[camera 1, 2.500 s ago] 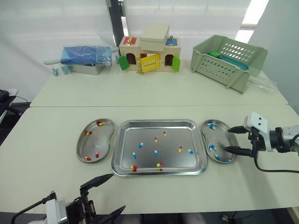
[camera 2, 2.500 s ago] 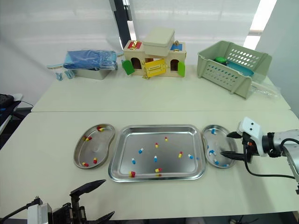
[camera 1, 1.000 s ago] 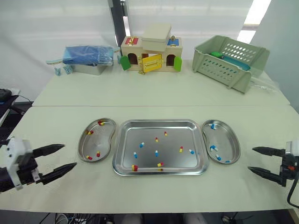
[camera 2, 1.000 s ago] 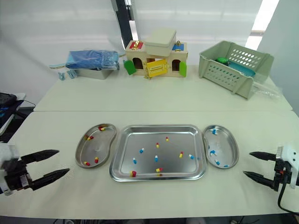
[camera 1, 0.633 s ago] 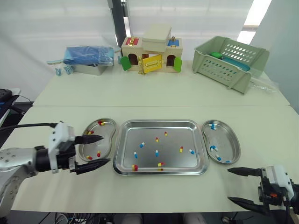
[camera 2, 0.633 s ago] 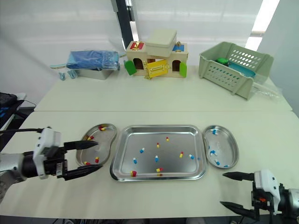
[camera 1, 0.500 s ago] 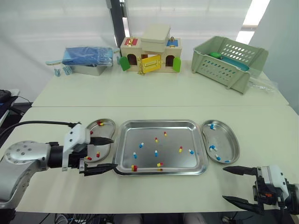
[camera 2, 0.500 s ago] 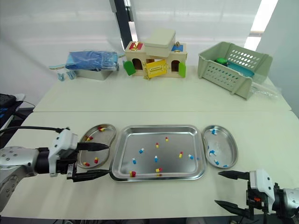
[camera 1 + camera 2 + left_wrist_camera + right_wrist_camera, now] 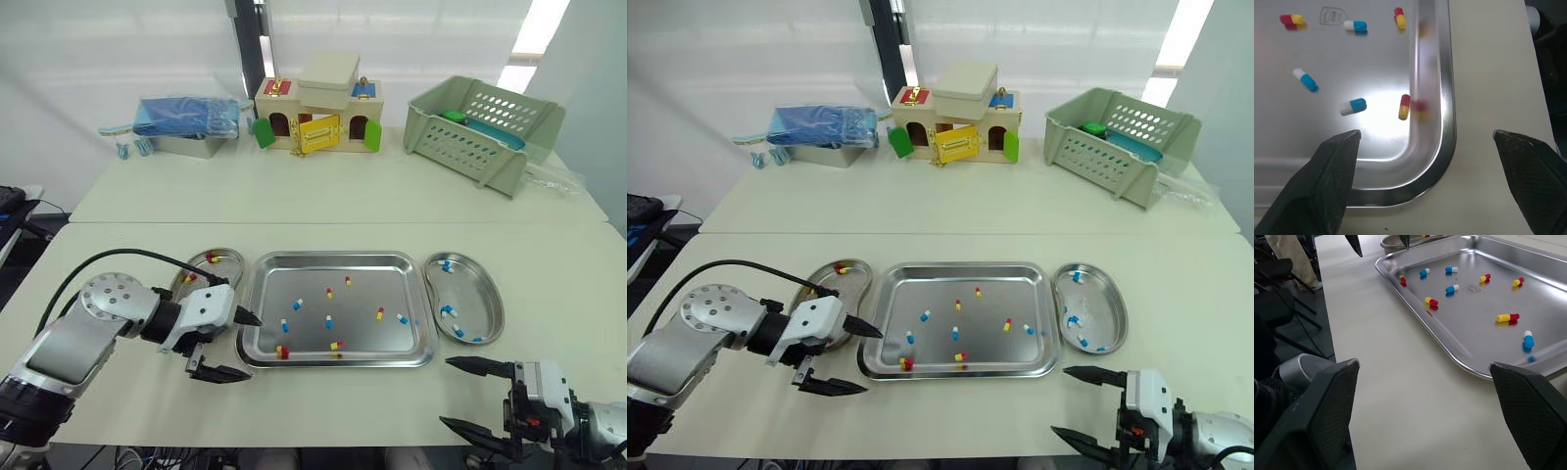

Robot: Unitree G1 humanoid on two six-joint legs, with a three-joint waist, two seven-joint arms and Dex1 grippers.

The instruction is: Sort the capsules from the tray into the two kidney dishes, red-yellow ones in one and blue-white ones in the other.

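while spread empty, left gripper [image 9: 252,347]: astride tray [image 9: 1444,73] corner
right gripper [image 9: 446,392]: likewise spread
capsule [image 9: 1404,106]: just ahead of fingers; rim bump could scatter it

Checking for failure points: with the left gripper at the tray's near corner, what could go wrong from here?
The open left gripper straddles the tray rim, so closing may catch and shift the tray. The red-yellow capsule lies near a blue-white capsule; the wrong one might get nudged or picked.
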